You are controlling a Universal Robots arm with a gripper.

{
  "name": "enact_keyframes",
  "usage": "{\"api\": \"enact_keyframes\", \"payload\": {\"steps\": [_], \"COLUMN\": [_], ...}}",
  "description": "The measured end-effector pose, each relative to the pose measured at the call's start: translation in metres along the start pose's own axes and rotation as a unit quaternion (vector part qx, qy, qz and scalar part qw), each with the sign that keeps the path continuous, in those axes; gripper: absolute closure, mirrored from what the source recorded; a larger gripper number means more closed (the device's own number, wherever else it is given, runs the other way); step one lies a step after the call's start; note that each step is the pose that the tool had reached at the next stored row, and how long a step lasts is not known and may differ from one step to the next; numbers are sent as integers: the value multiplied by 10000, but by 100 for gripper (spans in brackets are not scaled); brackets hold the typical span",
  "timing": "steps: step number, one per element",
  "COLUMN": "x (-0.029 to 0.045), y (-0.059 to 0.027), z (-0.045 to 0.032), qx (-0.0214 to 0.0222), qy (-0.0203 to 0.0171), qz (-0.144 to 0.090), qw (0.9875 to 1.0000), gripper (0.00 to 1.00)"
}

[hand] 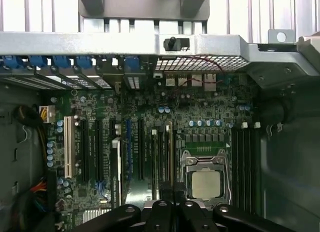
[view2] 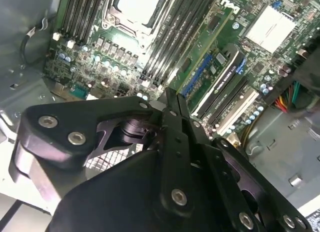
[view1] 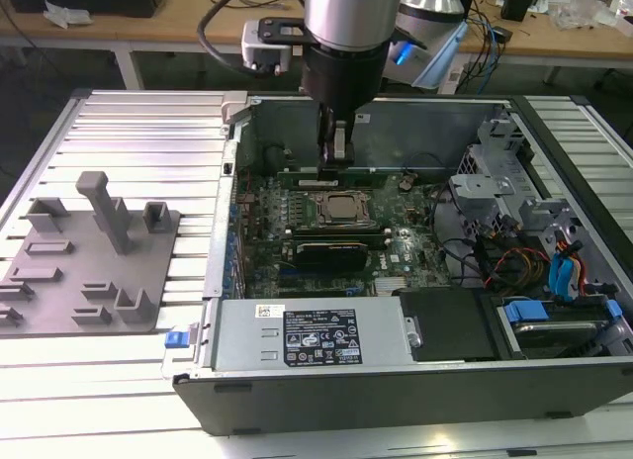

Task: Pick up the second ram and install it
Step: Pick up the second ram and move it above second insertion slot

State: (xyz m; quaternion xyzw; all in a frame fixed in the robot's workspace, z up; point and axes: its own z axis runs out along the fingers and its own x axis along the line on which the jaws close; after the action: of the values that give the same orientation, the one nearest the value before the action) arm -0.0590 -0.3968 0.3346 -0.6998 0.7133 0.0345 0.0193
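One gripper [view2: 170, 97], nearly closed, pinching second ram [view2: 202, 52]

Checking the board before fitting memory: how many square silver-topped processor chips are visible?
1. The square silver-topped processor chip sits socketed on the green motherboard, near the gripper.

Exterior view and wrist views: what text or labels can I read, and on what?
No text is legible.
Black-and-white sticker on the grey metal cover: print too small.
Small white sticker beside it: blurred.
White marking on the green motherboard: cut off, unclear.
Pale lettering on the black expansion card: blurred.
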Motion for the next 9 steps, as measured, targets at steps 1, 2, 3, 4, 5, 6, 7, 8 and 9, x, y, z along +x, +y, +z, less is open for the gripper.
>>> {"api": "enact_keyframes", "payload": {"steps": [1, 2, 3, 4, 5, 6, 7, 8, 9], "x": [-23, -59, -68, -72, -70, -69, -67, -63, -60], "y": [-1, -2, -22, -36, -81, -122, -140, -144, -147], "z": [21, 45, 99, 129, 162, 189, 218, 253, 284], "qx": [0, -1, 0, -1, -7, -12, -15, -15, -15], "qy": [-4, -4, -6, -5, -3, -2, 0, 0, 1], "qz": [-1, -1, -1, -1, -1, -1, 0, 0, 0], "qw": [10000, 10000, 10000, 10000, 10000, 10000, 10000, 10000, 10000], "gripper": [91, 91, 91, 91, 91, 91, 91, 91, 91]}}
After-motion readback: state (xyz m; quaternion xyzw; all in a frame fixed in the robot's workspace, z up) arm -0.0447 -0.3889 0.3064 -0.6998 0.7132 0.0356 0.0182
